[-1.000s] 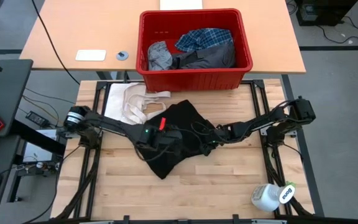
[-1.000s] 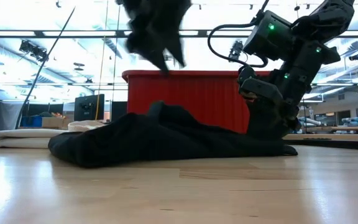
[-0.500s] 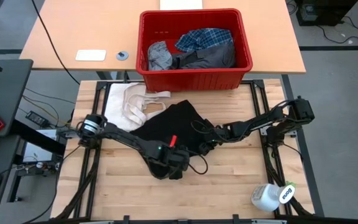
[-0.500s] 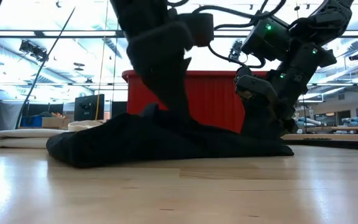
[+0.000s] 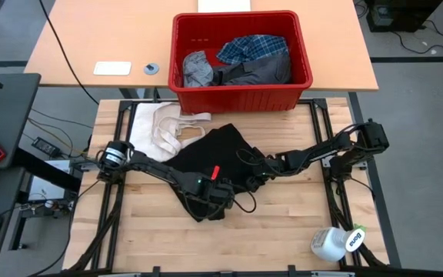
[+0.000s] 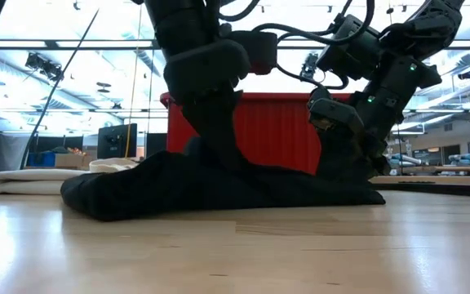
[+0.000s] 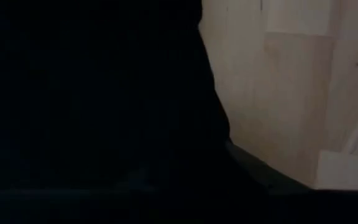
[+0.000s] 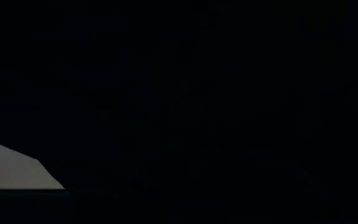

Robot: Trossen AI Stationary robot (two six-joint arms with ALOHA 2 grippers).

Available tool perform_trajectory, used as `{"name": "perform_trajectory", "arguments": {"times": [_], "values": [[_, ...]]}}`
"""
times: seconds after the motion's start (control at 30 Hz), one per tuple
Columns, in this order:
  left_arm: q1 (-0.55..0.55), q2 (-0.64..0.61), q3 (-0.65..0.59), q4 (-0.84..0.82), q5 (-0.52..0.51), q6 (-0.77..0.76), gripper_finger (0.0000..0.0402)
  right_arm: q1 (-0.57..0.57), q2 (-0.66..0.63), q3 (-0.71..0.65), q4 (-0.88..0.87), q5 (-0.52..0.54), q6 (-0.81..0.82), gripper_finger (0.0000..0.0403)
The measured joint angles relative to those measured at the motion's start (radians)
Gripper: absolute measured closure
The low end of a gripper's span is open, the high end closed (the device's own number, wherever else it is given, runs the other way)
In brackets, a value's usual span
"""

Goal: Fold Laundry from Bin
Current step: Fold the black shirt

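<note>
Landmark: the black garment (image 5: pixel 210 158), lying crumpled on the table (image 5: pixel 283 231) in front of the bin (image 5: pixel 241 96).

Near side of the garment: a white bottle (image 5: pixel 335 243) lies on its side well apart from it, at the table's near right corner.

On the garment: the left hand (image 5: pixel 215 198) is pressed down on its near edge, with the left arm running in from the table's left side. Whether its fingers are open or closed cannot be told; the left wrist view shows only black cloth and a patch of table. The right hand (image 5: pixel 254 175) is down on the garment's right part, with its arm reaching in from the table's right side. Its finger state cannot be told either; the right wrist view is almost wholly black.

Far side of the garment: a cream cloth (image 5: pixel 164 127) with strap loops lies touching its far left edge.

Beyond that: the red bin stands upright and holds a plaid shirt (image 5: pixel 254 48), a light grey garment (image 5: pixel 197 68) and a dark grey garment (image 5: pixel 256 71).
</note>
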Motion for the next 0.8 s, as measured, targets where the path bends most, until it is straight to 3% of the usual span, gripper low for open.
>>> {"name": "perform_trajectory", "arguments": {"times": [0.13,0.2,0.4,0.57,0.8], "values": [[0.001,-0.003,0.0,0.002,0.008,-0.052,0.0374,0.0,0.0,0.0,0.0,-0.001,0.0,0.0179],[0.001,-0.005,0.0,0.0,0.02,-0.097,0.0391,0.0,0.0,0.0,0.002,-0.008,-0.001,0.0179],[0.002,-0.056,0.0,-0.024,0.014,-0.289,0.0394,0.0,0.0,0.001,0.002,-0.031,-0.004,0.0181],[0.001,-0.12,0.0,-0.054,0.011,-0.479,0.0394,0.001,-0.031,-0.003,0.011,-0.14,-0.002,0.0187],[-0.002,-0.128,0.0,-0.08,0.01,-0.643,0.0393,0.0,-0.156,-0.002,-0.028,-0.093,-0.096,0.0197]]}}
